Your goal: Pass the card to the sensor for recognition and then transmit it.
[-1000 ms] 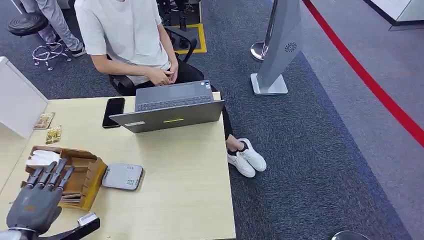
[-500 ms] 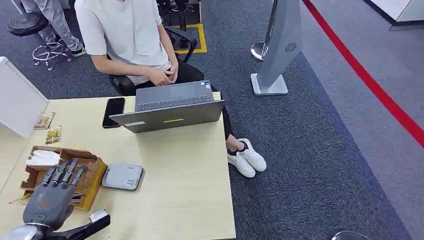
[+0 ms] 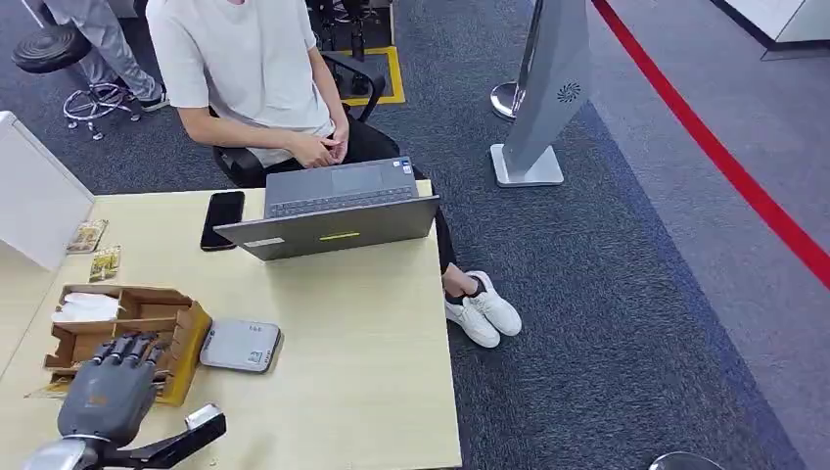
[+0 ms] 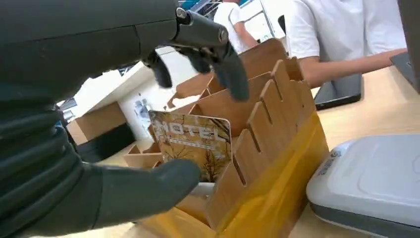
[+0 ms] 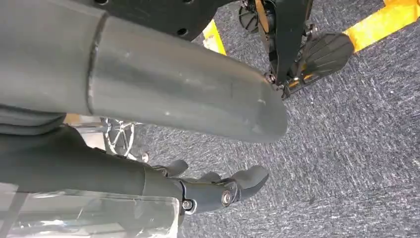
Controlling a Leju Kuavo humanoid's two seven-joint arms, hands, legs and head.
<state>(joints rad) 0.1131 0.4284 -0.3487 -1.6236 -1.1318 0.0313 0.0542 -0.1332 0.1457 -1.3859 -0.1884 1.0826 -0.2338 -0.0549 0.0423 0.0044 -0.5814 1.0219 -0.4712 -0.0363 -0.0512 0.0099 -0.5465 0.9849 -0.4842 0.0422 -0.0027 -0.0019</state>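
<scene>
Pick-up step: open left robot hand (image 4: 148,148) brackets printed hotel card (image 4: 194,141) in slotted wooden holder (image 3: 181,338); next, pinch and lift.

A pale wooden bench (image 3: 352,333) fills the lower left of the head view. On it lie a laptop (image 3: 333,211), black phone (image 3: 222,219), wooden card box (image 3: 132,338), grey sensor (image 3: 241,346) and two packets (image 3: 95,250).
</scene>
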